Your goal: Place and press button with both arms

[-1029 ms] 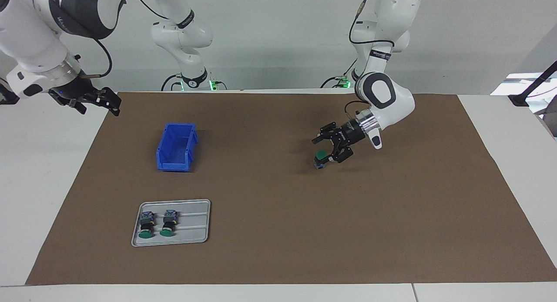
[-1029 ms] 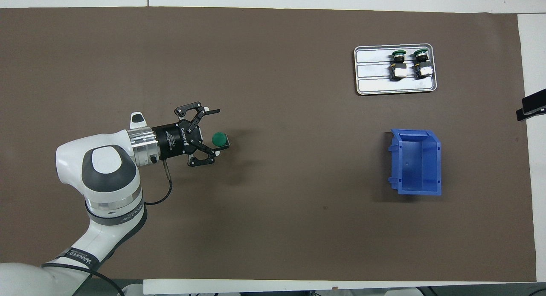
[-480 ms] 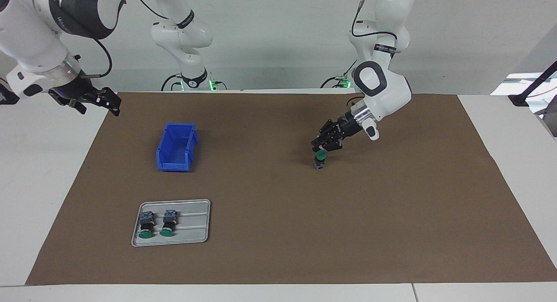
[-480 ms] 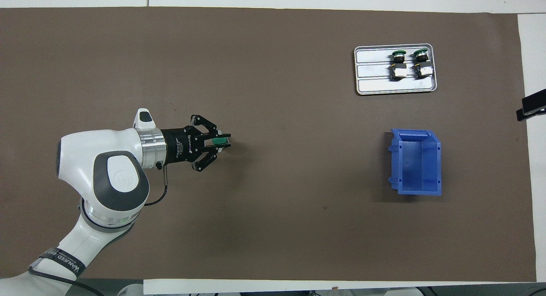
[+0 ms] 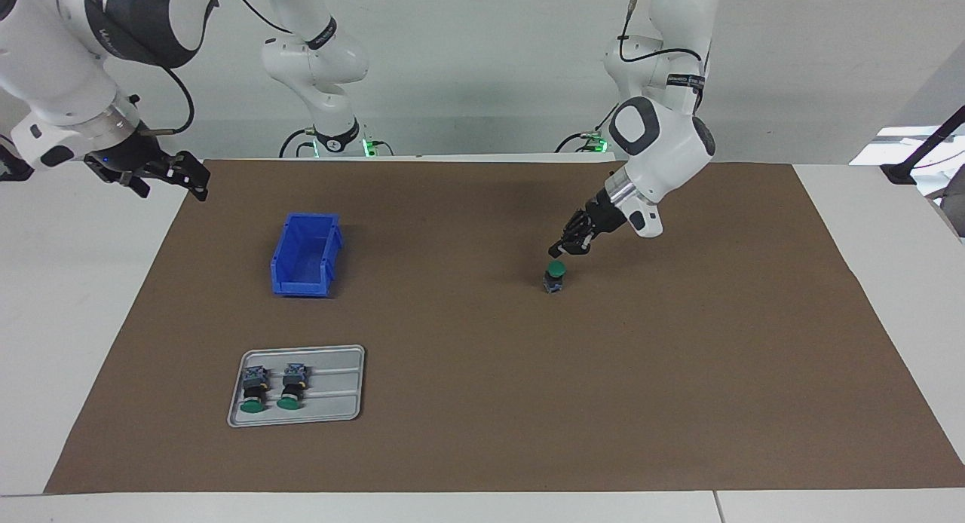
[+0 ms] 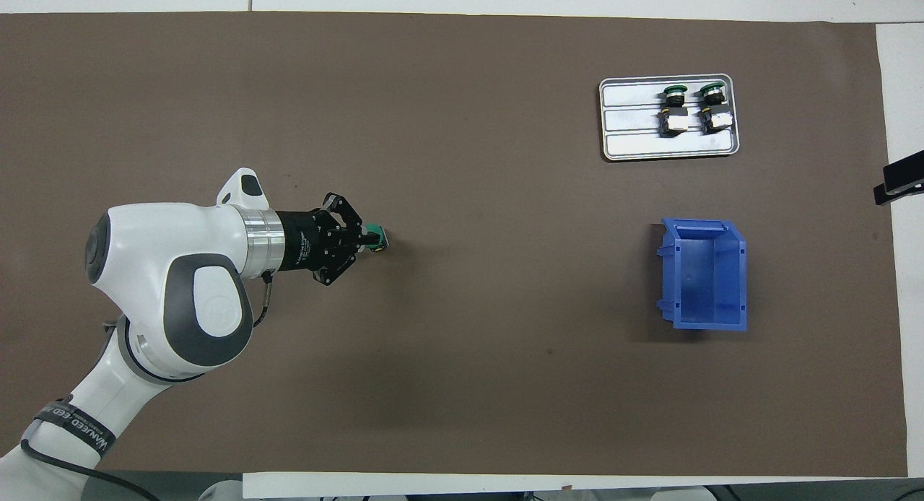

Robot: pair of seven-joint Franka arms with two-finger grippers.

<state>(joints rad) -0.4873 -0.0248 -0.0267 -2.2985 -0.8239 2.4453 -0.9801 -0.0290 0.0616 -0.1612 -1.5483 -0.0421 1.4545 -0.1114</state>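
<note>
- Since a second ago the left pincer [image 5: 559,250] closed up and swung so its tip is over the green cap. The button didn't budge.
- Button stands upright on the brown mat [image 5: 482,432], cap up, toward the left arm's end of the counter [image 5: 867,319]. Pincer tips look together, a little above the cap, not touching yet from what I can see.
- So placing looks done and pressing is the step now: I'd guess it needs a straight push down, centred, or the button tips.
- Right pincer [image 5: 197,184] waits at the counter edge; it's open.
- Blue bin [image 5: 305,255] and tray [image 5: 332,410] with two spare buttons [image 5: 271,387] sit well apart. Nothing in the way.
</note>
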